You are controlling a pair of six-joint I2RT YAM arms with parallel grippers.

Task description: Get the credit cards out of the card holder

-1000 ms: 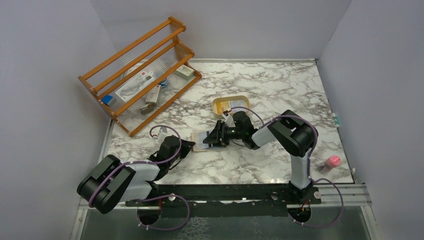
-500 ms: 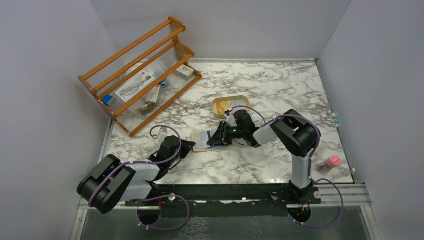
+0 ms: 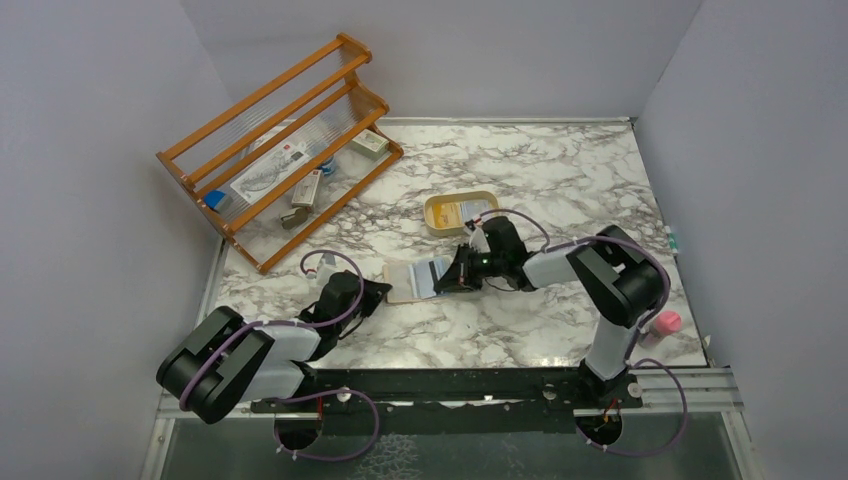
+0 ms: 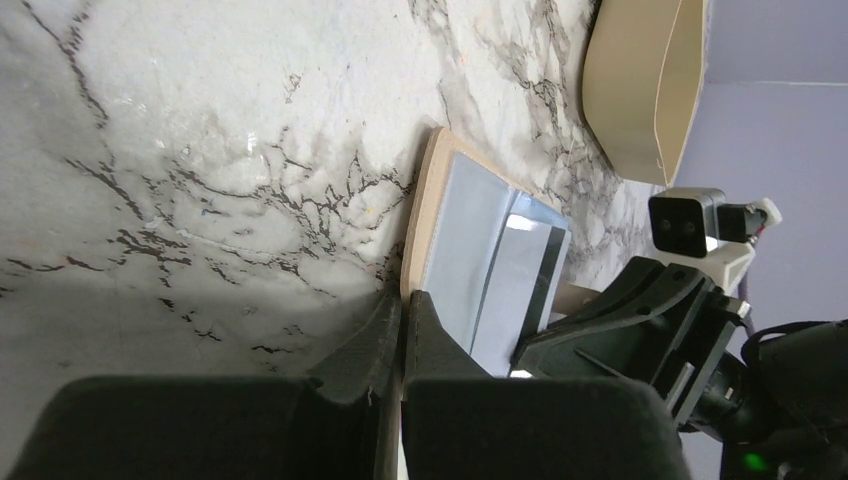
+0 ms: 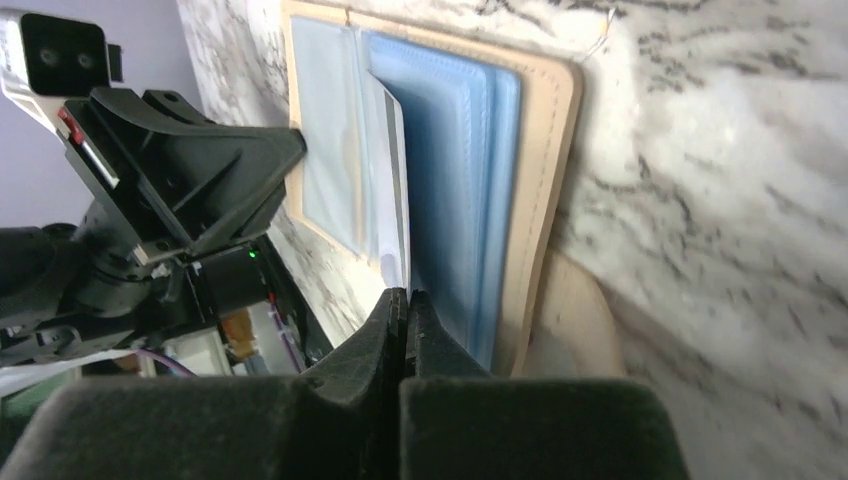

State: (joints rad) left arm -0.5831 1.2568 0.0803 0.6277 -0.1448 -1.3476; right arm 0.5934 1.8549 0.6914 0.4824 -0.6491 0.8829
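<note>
The card holder (image 5: 552, 140) lies open and flat near the middle of the worktop (image 3: 540, 180), a little toward its near edge. It sits between the two arms, with the cream tray (image 3: 430, 213) just beyond it toward the far edge. The left end effector (image 4: 403, 300) is pressed together on the holder's tan edge at the side nearest the worktop's left edge, and seems to pin it there. The right end effector (image 5: 400, 298) is pinched on the end of a whitish card (image 5: 393, 190) that juts from a light blue sleeve. The card's long axis runs between the worktop's near and far edges. The draw therefore looks to go across that axis, back toward the worktop's right edge.
</note>
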